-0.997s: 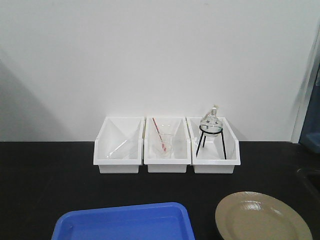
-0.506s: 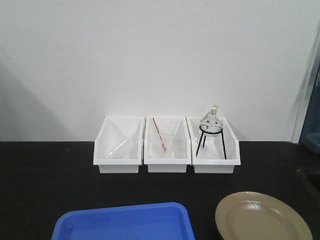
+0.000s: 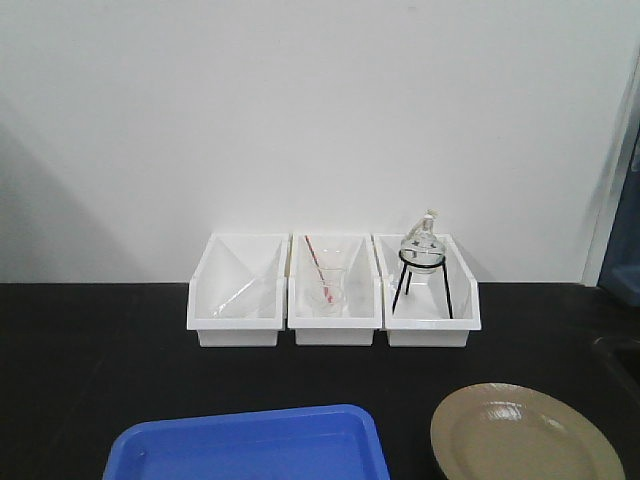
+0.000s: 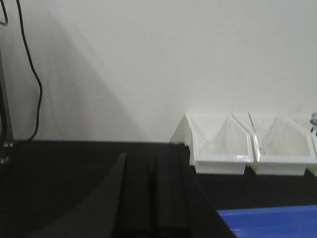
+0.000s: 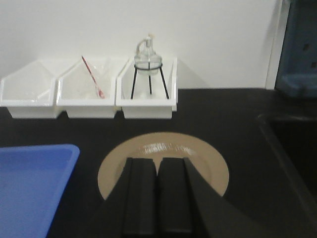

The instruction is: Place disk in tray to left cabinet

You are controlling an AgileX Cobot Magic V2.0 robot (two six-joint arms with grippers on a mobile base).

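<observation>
The tan disk (image 3: 525, 435) lies flat on the black table at the front right; the right wrist view shows the disk (image 5: 163, 146) too. The blue tray (image 3: 250, 445) sits to its left at the front edge, empty, and a corner of the tray (image 4: 270, 223) shows in the left wrist view, a side of the tray (image 5: 32, 183) in the right wrist view. My right gripper (image 5: 157, 161) is raised short of the disk, pointing forward, its fingers pressed together with nothing held. My left gripper (image 4: 152, 158) is shut too, over bare table left of the tray. The cabinet is out of view.
Three small white bins (image 3: 333, 292) stand in a row against the white wall: one holds a glass rod, the middle one a beaker with a red stick, the right one a glass flask (image 3: 421, 245) on a black tripod. A sink edge (image 5: 290, 144) lies at the right.
</observation>
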